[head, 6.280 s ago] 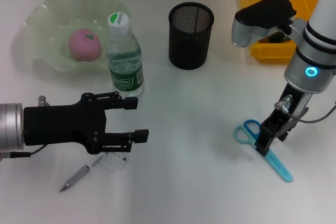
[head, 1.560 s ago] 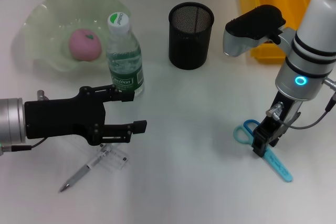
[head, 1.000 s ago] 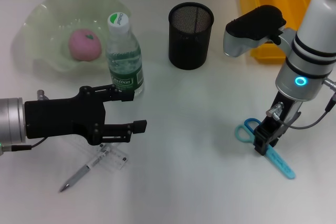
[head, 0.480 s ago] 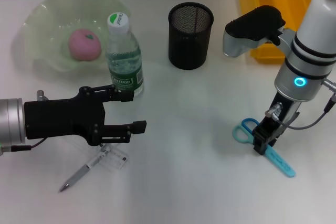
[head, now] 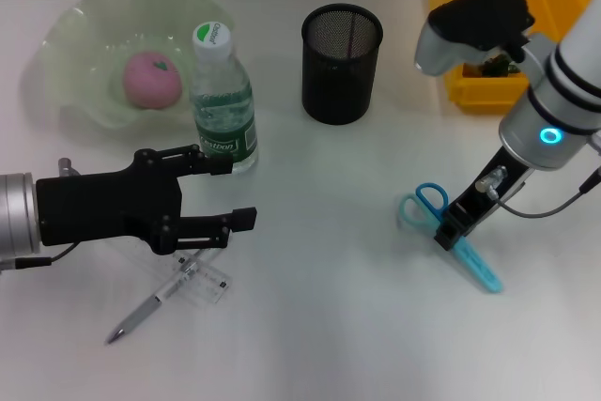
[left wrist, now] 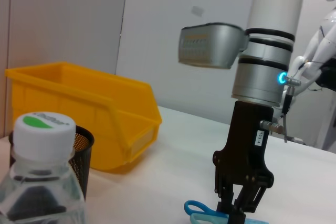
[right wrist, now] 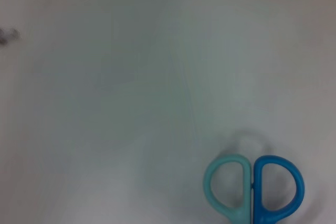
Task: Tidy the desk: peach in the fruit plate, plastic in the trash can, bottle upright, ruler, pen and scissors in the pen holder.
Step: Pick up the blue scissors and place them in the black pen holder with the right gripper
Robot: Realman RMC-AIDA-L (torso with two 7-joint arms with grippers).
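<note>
At the far left of the desk point(head: 329, 326), the fruit plate point(head: 75, 35) holds the peach point(head: 152, 80), and the bottle point(head: 223, 100) stands upright just beside its rim. Below them the left gripper point(head: 221, 192) hovers with its fingers spread and grasping nothing, above the pen point(head: 150, 307) and a clear plastic piece point(head: 202, 281) lying on the desk. Farther along, the black mesh pen holder point(head: 342, 63) stands upright near the back. To the right, the right gripper point(head: 451, 232) is clamped on the blue scissors point(head: 441, 223), whose handle loops point toward the desk's middle. A yellow bin point(head: 498, 7) sits at the back right corner.
</note>
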